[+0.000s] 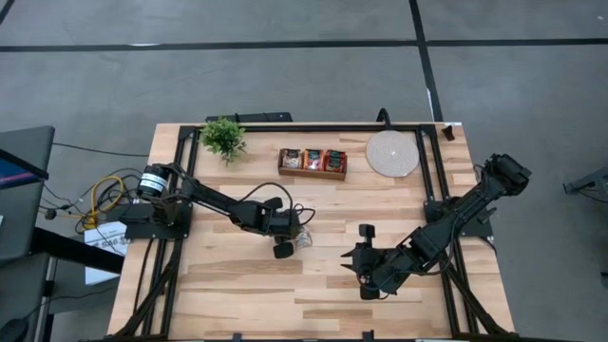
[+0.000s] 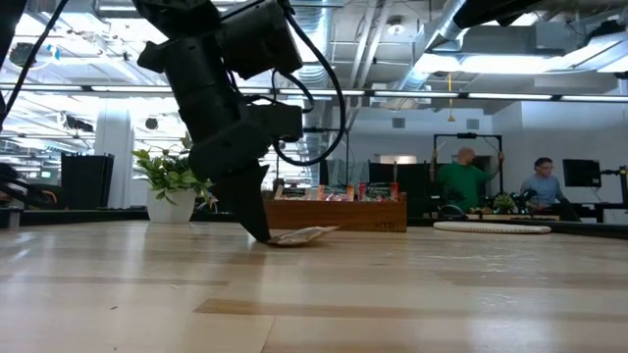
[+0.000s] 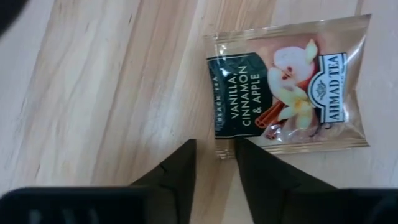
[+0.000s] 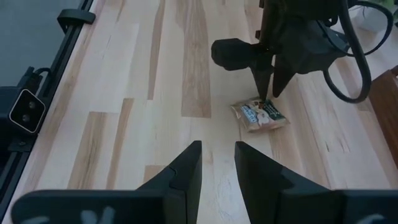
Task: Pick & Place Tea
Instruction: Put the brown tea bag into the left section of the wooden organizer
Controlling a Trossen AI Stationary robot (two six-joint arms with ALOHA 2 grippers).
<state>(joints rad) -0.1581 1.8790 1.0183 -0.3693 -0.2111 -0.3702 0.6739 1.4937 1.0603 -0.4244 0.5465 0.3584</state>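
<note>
Item: tea sachet [image 3: 286, 87], one, pale with a dark band along one end and fruit-and-spice print. It lies flat on the bare wood of the table [image 1: 237, 285], near the middle and left of centre, well apart from the tray.

Item: left gripper [image 3: 214, 152], lowered over the sachet's dark-banded edge. Its two dark fingers [image 3: 177, 171] stand a narrow gap apart, tips at the table on either side of that edge. From the low camera the tips meet the board right at the sachet's end, which lifts a little off the wood. The jaws are partly open; a firm hold on the packet cannot be confirmed.

Item: right gripper [image 4: 217, 155], waiting well above the table's right-hand half, pointed toward the left arm. Fingers parted by a slim gap, nothing between them.

Item: wooden tray [image 1: 313, 162], at the far edge of the table, three compartments, the left holding pale, brownish packets, the other two reddish ones.

Item: round pale disc [image 1: 393, 153], just right of the tray.

Item: small potted plant [image 1: 224, 137], left of the tray.

Item: two people [image 2: 469, 176], in the room beyond the table.
</note>
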